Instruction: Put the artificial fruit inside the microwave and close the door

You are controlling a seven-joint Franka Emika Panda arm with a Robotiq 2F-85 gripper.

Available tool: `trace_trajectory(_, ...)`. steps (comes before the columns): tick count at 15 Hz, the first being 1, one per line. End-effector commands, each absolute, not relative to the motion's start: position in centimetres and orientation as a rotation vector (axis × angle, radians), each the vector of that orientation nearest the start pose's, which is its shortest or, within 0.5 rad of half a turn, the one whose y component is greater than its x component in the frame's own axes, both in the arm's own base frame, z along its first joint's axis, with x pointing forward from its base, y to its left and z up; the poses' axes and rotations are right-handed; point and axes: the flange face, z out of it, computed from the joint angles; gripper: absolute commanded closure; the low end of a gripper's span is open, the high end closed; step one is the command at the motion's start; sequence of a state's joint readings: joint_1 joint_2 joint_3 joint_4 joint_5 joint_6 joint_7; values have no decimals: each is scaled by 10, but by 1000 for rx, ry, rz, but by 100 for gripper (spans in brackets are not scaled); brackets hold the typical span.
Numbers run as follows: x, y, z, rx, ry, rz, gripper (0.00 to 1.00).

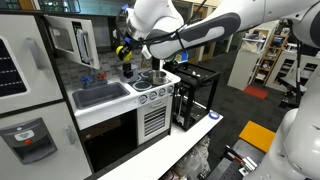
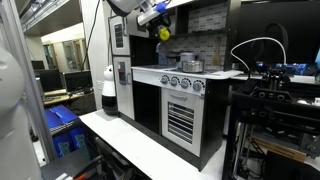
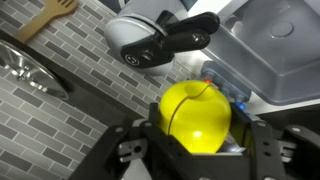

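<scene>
My gripper (image 3: 196, 150) is shut on the artificial fruit (image 3: 195, 115), a round bright yellow toy that fills the space between the black fingers. In both exterior views the gripper (image 1: 126, 50) (image 2: 160, 28) holds the fruit (image 1: 120, 47) (image 2: 164, 33) in the air above the toy kitchen counter, beside the brick backsplash. The microwave (image 1: 60, 38) sits at upper-cabinet height, left of the gripper. Its door (image 1: 82, 42), white-framed with a dark window, stands swung open towards the gripper. In an exterior view the door (image 2: 119, 35) shows just left of the gripper.
Pots (image 1: 150, 78) stand on the stove, and a sink (image 1: 100, 95) lies left of them. The slatted oven front (image 1: 154, 122) is below. A black frame (image 1: 196, 95) stands beside the kitchen. The wrist view shows a faucet (image 3: 150, 40), a wooden spatula (image 3: 50, 18) and the sink basin (image 3: 275, 50).
</scene>
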State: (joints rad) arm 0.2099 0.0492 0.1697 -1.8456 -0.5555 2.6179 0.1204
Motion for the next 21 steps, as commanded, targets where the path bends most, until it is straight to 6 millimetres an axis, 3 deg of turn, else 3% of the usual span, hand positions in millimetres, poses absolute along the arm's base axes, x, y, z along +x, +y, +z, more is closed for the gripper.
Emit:
trace_trajectory(1,563,236,582,-2910,-1066,-1407,58)
trace_trajectory(14,573,237,593,-2763,-1214,-1657,58)
trace_trajectory(21,578,250,593,-2691,-1304,-1733,58)
